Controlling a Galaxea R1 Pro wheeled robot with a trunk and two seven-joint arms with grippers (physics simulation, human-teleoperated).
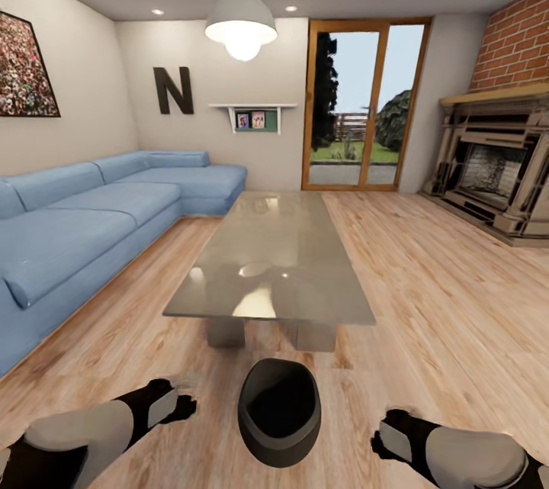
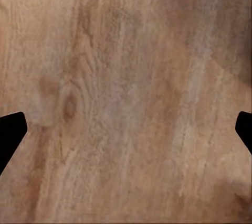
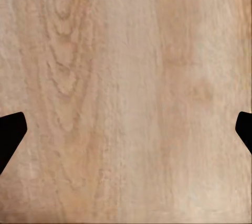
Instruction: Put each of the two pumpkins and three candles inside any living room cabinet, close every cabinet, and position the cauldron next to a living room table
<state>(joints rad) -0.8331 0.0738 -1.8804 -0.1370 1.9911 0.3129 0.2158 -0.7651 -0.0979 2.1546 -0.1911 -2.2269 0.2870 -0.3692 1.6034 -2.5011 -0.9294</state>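
Observation:
The glossy black cauldron (image 1: 278, 413) stands upright on the wood floor, just in front of the near end of the grey coffee table (image 1: 274, 260), its mouth empty. My left gripper (image 1: 183, 401) hangs low to its left and my right gripper (image 1: 381, 435) to its right, neither touching it. In the left wrist view the left gripper (image 2: 126, 132) is open over bare planks, and in the right wrist view the right gripper (image 3: 126, 132) is open the same way. The pumpkins, the candles and the cabinet are out of view.
A blue corner sofa (image 1: 84, 222) runs along the left wall. The brick fireplace (image 1: 496, 168) is at the right. A glass door (image 1: 362, 104) and a white wall shelf (image 1: 254, 117) are at the back. Open floor (image 1: 450, 298) lies right of the table.

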